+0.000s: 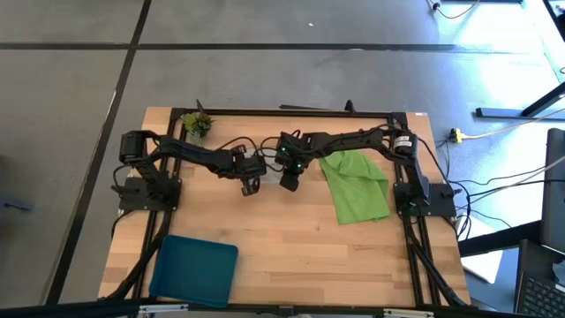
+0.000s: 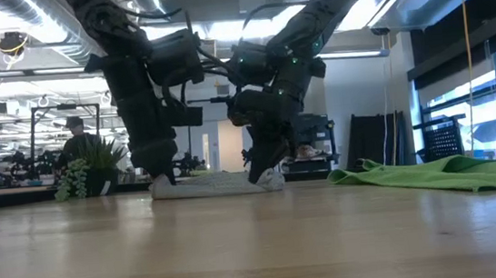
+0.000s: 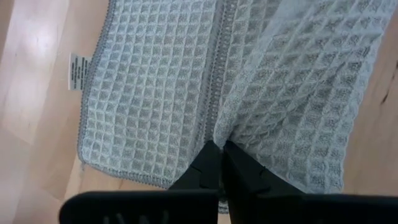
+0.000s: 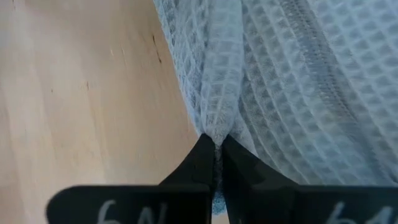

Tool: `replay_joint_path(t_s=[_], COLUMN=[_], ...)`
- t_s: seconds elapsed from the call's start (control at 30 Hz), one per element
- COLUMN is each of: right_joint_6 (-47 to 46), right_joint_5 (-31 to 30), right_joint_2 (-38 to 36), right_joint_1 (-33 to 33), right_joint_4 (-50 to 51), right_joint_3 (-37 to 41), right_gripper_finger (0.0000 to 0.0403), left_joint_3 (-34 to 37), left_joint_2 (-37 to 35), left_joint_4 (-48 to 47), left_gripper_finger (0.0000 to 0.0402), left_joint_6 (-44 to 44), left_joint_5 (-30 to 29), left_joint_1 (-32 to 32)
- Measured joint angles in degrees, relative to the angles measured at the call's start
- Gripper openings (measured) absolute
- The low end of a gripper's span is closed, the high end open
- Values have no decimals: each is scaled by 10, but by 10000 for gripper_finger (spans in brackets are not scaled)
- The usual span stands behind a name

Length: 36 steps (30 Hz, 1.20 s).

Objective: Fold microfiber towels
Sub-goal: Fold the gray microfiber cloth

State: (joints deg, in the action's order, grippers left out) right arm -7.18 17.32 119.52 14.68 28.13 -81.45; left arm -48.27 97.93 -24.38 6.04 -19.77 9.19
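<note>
Grey towel: the light grey waffle-weave microfiber towel (image 3: pixel 186 81) lies low at the desk's centre, toward 12 o'clock in the high view, mostly hidden there under the two claws; in the low view it shows as a pale flat strip (image 2: pixel 220 184) on the wood.
Left claw: the left claw (image 3: pixel 216 163) is closed on a pinch of the grey towel, beside a stitched hem; a small white label shows at one edge.
Right claw: the right claw (image 4: pixel 213 158) is likewise clamped on a gathered ridge of the same cloth, just beside the left claw in the high view.
Green towel: the lime green towel (image 1: pixel 355 187) lies loosely spread at 3 o'clock of the claws, apart from them, not yet folded.
Risk, slip: each pinch looks shallow, taken on a thin ridge; a lift or pull could, in my judgement, draw the cloth out of one claw and leave the fold crooked.
Risk, layers: a claw may hold only one layer, so the fold could open or bunch.
Risk, drag: the waffle weave may catch on the wood and skew the edges.
Desk: pale wooden desk (image 1: pixel 291 238) in a black frame; a blue tray (image 1: pixel 194 270) at 7 o'clock, a small plant (image 1: pixel 198 124) at 11 o'clock.
Room: grey floor with cables around the desk; behind, a workshop with ceiling lights, windows, and a person far off.
</note>
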Motion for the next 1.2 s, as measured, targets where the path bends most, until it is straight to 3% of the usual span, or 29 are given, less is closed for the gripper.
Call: replay_joint_path(t_s=[0.27,0.57,0.87,1.2], right_joint_6=[-2,-9,-2,0], right_joint_5=[-7,-61,-69,-75], right_joint_2=[-25,-27,1,3], right_joint_1=[9,36,52,53], right_joint_4=[4,-6,-18,-28], right_joint_3=[0,0,-1,-1], right_gripper_finger=[14,21,23,69], left_joint_3=[0,2,2,2], left_joint_2=[1,2,2,2], left_joint_4=[-1,-2,-3,-4], left_gripper_finger=[0,0,0,0], left_joint_6=[-42,-79,-82,-83], left_joint_5=[6,4,8,11], left_joint_1=[-2,-10,-10,-11])
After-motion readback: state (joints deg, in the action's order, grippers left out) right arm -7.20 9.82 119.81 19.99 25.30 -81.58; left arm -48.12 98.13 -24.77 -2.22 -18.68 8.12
